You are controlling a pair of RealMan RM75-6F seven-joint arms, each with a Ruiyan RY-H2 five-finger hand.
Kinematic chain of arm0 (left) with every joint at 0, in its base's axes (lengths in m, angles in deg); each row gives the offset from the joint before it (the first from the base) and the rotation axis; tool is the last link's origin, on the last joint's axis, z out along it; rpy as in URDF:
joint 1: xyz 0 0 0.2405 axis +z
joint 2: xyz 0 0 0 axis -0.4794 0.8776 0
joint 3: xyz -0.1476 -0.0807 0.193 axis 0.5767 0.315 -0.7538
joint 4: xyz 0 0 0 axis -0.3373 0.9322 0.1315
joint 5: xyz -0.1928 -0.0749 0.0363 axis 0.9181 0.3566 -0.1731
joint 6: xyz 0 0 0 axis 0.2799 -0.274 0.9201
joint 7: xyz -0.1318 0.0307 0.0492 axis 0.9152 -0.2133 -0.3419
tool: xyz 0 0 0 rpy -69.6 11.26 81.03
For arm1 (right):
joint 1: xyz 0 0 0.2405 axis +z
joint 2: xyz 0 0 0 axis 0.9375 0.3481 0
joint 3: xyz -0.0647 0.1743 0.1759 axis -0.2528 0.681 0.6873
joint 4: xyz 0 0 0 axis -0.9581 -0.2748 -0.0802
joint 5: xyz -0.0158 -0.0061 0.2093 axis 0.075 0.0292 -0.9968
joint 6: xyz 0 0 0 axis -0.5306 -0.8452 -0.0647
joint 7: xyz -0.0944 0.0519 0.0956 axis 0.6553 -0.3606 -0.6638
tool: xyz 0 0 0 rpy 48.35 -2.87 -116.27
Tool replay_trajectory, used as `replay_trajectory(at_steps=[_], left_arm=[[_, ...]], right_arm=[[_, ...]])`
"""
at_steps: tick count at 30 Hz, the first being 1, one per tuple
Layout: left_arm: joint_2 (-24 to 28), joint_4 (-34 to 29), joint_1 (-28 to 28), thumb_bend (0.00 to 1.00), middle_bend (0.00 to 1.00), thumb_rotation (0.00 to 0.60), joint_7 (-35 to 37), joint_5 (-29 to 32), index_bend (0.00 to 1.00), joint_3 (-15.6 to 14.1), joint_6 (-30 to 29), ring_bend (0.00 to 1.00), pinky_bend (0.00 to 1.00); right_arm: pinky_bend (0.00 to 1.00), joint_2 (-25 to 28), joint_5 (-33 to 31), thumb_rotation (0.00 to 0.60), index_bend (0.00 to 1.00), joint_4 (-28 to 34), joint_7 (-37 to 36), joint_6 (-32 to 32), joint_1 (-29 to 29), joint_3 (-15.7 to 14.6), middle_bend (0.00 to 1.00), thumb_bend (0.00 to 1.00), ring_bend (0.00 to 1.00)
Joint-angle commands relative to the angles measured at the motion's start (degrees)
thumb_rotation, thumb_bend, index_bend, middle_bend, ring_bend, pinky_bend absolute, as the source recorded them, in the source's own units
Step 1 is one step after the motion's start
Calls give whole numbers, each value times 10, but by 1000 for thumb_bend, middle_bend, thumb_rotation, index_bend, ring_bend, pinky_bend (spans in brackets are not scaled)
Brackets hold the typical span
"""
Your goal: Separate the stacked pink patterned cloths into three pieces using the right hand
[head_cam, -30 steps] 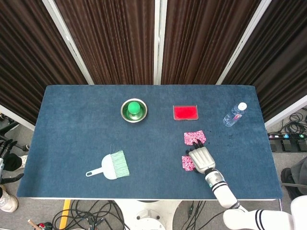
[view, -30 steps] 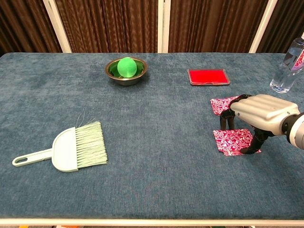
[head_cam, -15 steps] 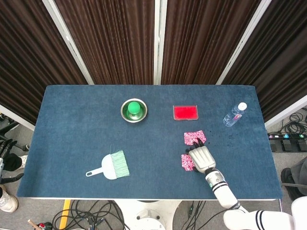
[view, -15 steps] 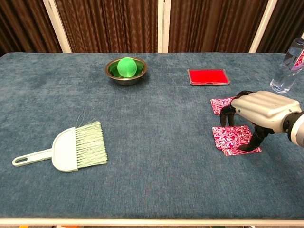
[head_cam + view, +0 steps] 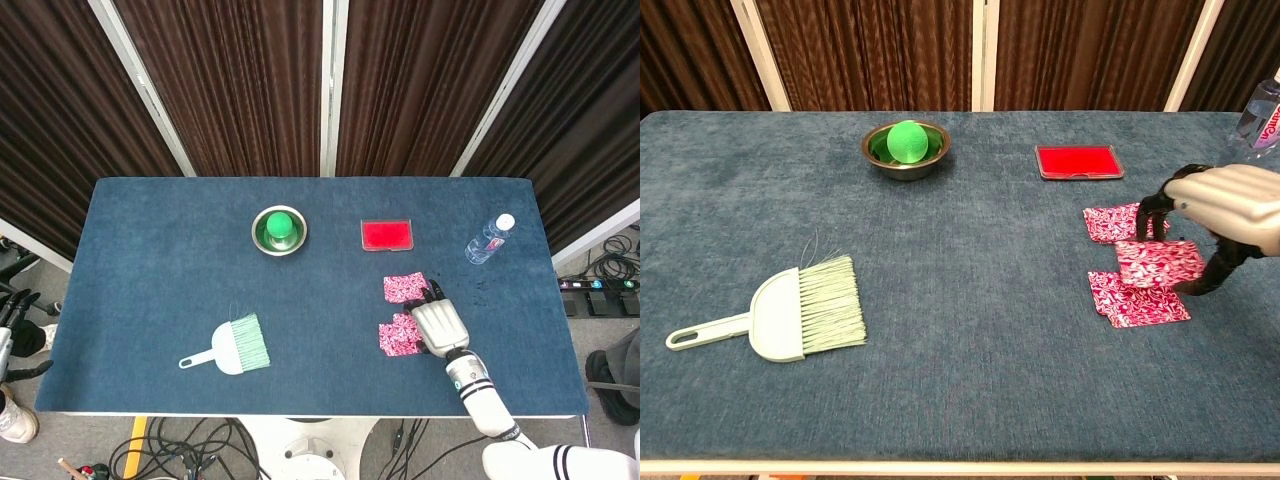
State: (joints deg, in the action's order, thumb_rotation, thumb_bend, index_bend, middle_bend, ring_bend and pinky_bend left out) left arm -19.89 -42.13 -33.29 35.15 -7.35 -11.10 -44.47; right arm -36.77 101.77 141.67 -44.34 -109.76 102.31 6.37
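Observation:
Three pink patterned cloths show. One cloth lies flat on the blue table, further back. A second cloth lies flat nearer the front edge. My right hand hovers just above the table and pinches the third cloth between fingers at its back edge and thumb at its front edge, so it hangs over the gap between the other two. My left hand shows only in part at the far left edge, off the table, with fingers apart and nothing in them.
A red pad lies behind the cloths. A water bottle stands at the far right. A steel bowl holds a green ball at the back centre. A pale green hand brush lies front left.
My right hand has risen and shifted right and back, lifting the top cloth off the front pile. The lower cloth stays flat on the table.

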Motion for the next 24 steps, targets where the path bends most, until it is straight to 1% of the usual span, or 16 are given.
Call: replay_trajectory(at_steps=[1, 5, 9, 12, 17, 24], left_arm=[[-2, -5, -3, 0, 46, 600, -9, -1, 89, 0, 2, 43, 183], [-3, -16, -6, 0, 46, 600, -25, -2, 89, -1, 6, 43, 183], [-2, -28, -7, 0, 46, 600, -39, -3, 88, -1, 5, 43, 183], [0, -35, -7, 0, 46, 600, -47, -3, 89, -1, 3, 43, 183], [4, -43, -7, 0, 46, 600, -54, -2, 89, -1, 1, 43, 183], [3, -38, -7, 0, 46, 600, -51, 1, 89, -2, 4, 43, 183]], right_arm=[[0, 19, 5, 600, 475, -2, -22, -10, -17, -6, 468, 145, 140], [0, 41, 9, 600, 474, -22, -61, -15, -39, -10, 467, 145, 140], [0, 47, 17, 600, 475, -52, -87, -17, -54, -12, 467, 144, 140], [0, 43, 19, 600, 475, -75, -105, -7, -59, -11, 466, 145, 140], [0, 26, 24, 600, 474, -109, -113, 10, -61, -9, 460, 145, 140], [0, 10, 28, 600, 484, -132, -121, 29, -61, -4, 446, 142, 140]])
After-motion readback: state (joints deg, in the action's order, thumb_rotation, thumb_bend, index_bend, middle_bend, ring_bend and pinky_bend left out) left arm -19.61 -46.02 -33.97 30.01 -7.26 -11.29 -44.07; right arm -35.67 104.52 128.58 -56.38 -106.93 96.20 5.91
